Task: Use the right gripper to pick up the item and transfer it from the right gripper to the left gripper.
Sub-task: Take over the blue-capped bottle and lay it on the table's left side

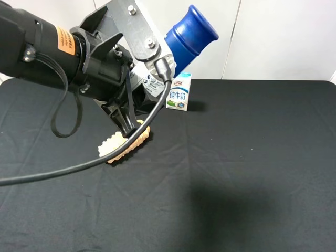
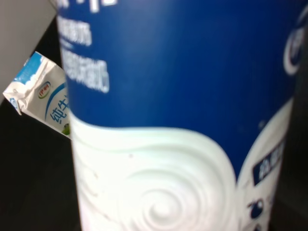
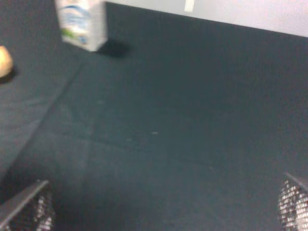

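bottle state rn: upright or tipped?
Tipped. In the high view the bottle leans well off vertical, with its blue cap pointing up and to the right.

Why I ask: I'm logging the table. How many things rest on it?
2. The carton stands upright at the back; the roll lies nearer, to its left, partly behind the left arm, which may hide more. The bottle is held aloft.

Milk carton (image 1: 179, 93), bread roll (image 1: 113, 144)
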Tool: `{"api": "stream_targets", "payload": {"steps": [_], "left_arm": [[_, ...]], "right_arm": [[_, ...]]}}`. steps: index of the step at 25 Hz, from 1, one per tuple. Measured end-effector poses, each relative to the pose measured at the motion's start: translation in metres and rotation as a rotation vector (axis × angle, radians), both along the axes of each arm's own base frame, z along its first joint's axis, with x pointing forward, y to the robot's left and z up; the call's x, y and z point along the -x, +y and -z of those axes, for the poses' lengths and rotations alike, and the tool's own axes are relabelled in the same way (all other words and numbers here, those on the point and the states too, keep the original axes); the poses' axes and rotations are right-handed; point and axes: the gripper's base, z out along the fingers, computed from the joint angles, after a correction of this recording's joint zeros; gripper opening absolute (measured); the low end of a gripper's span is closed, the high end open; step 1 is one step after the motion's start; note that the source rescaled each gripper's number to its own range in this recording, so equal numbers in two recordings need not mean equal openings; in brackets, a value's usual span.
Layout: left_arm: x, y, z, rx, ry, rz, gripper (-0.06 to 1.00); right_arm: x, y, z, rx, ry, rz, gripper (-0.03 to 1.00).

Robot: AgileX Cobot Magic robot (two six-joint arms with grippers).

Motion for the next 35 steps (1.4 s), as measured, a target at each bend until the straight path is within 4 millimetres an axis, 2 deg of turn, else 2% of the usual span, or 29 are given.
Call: {"api": "stream_targets", "payload": {"steps": [5, 19, 22, 27, 35], "left_arm": [[-0.002, -0.002, -0.003, 0.029, -0.026, -0.003, 0.07], [0.001, 0.001, -0.008, 0.032, -0.025, -0.003, 0.07], [0.001, 0.003, -0.019, 0.006, 0.007, -0.006, 0.07], [-0.012, 0.009, -0.051, 0.058, 0.071, -0.114, 0.07], [-0.035, 0.037, -0.088, 0.094, 0.151, -0.331, 0.07]], "right_arm": [[0.000, 0.000, 0.000, 0.000, 0.000, 0.102, 1.00], [0.000, 0.000, 0.000, 0.000, 0.000, 0.105, 1.00], [0.000, 0.000, 0.000, 0.000, 0.000, 0.105, 1.00], [0.000, 0.000, 0.000, 0.000, 0.000, 0.105, 1.00], [0.000, 0.000, 0.000, 0.000, 0.000, 0.105, 1.00]]}}
